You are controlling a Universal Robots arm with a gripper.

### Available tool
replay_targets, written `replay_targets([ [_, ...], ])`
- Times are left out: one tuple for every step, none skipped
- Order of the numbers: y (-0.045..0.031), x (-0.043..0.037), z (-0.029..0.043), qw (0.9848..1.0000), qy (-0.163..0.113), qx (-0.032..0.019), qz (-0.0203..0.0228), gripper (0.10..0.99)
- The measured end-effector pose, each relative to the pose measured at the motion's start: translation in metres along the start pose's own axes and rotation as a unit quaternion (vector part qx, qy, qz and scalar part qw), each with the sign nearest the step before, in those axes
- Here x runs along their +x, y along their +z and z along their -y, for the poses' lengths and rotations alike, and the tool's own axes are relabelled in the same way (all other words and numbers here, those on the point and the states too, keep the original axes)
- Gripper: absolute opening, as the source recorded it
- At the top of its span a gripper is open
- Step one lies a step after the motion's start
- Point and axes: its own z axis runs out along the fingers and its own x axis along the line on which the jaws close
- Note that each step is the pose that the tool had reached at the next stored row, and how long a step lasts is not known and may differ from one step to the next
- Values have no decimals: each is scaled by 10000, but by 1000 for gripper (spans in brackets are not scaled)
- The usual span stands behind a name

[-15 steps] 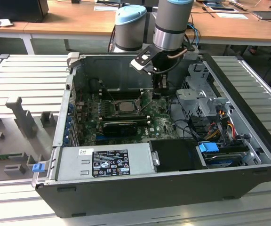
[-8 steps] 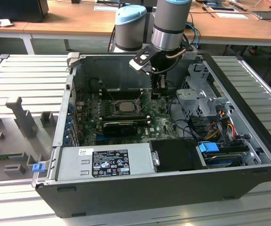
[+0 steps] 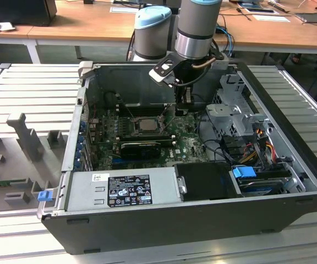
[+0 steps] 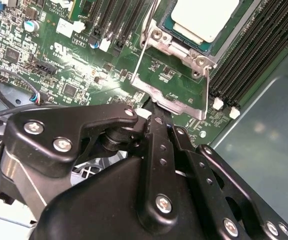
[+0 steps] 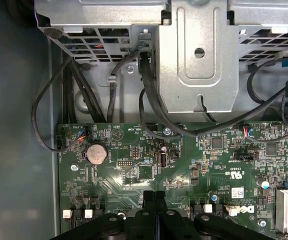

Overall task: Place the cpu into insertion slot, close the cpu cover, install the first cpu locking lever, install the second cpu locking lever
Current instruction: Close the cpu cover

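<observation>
The cpu [image 3: 146, 124] [image 4: 204, 17] lies flat in the insertion slot [image 3: 130, 127] [image 4: 180, 48] on the green board inside the open computer case. The cpu cover [image 4: 170, 98] [image 3: 168, 112] is a thin metal frame tilted up from the socket's edge, and board shows through its cut-out. My gripper [image 3: 181, 100] [image 4: 152, 112] [image 5: 154, 199] hangs inside the case, just to the exterior view's right of the socket. Its fingers [image 5: 148, 210] are pressed together and the tip sits right at the cover's free end. I cannot tell whether it touches the frame.
Black memory slots [image 4: 254, 55] flank the socket. A long black card [image 3: 142, 147] lies in front of it. A metal drive cage [image 3: 233, 113] [image 5: 199, 55] with looping cables [image 5: 149, 90] stands at the exterior view's right. The power supply [image 3: 123, 190] fills the case's near side.
</observation>
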Motion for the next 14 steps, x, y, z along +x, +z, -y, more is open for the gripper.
replay_targets([
  [0, 0, 3, 10000, 0, 0, 0, 106],
  [0, 0, 8, 10000, 1, 0, 0, 106],
  [0, 0, 10, 10000, 0, 0, 0, 106],
  [0, 0, 15, 10000, 0, 0, 0, 106],
  [0, 0, 18, 10000, 0, 0, 0, 106],
  [1, 0, 21, 10000, 0, 0, 0, 106],
  [1, 0, 28, 10000, 0, 0, 0, 106],
  [1, 0, 33, 10000, 0, 0, 0, 106],
  [1, -1, 38, 10000, 0, 0, 0, 106],
  [1, -1, 46, 10000, 0, 0, 0, 106],
  [1, -1, 55, 10000, 0, 0, 0, 106],
  [1, -1, 63, 10000, 0, 0, 0, 106],
  [2, -1, 72, 10000, 0, 0, 0, 106],
  [2, -1, 80, 10000, 0, 0, 0, 106],
])
